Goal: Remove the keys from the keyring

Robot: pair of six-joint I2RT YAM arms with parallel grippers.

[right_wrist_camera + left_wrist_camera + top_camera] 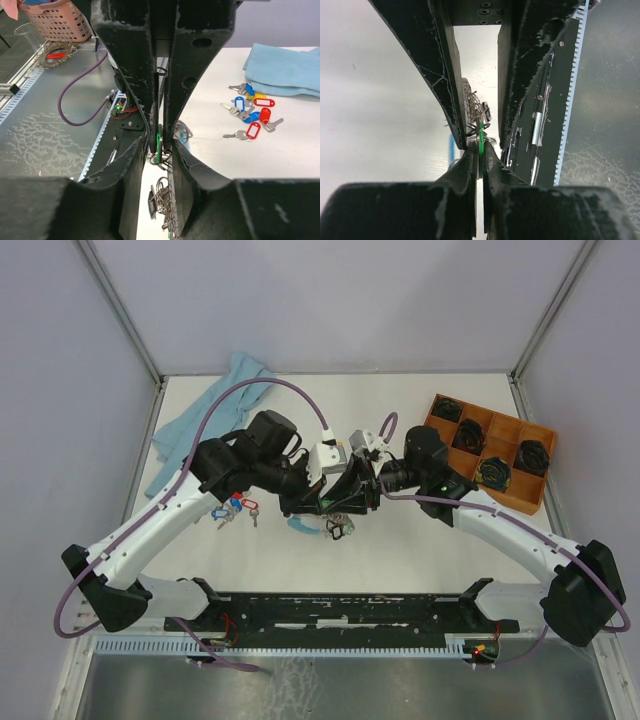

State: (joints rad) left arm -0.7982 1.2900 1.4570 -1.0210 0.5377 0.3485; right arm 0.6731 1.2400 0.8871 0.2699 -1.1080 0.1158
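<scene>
1. Nearest, across the front edge of the matt white worktop (400,560): a flat black base rail (340,610), scuffed.
2. Just beyond, under the two meeting arms: the keyring (305,527), a floppy loop with one curved stretch sheathed in light blue. Thin silver keys (160,197) densely strung on it, dangling in a tangle below the fingers in the right wrist view.
3. Above the ring, the left tool (480,155): scratched black fingers pinched almost together, clamped on a flat green tag (481,142) of glossy plastic.
4. Tip to tip with it, the right tool (161,150): chipped black fingers a narrow gap apart, either side of the wire bunch. Gripping or merely flanking, cannot tell.
5. Left of the meeting point, apart from the ring: loose keys (235,508) lying flat, with oblong red and blue tags.
6. Farther right: an orange tray (510,425), divided into square compartments, with round black parts in several.
7. Farthest, back left: a light blue cloth (205,415), soft and rumpled.
</scene>
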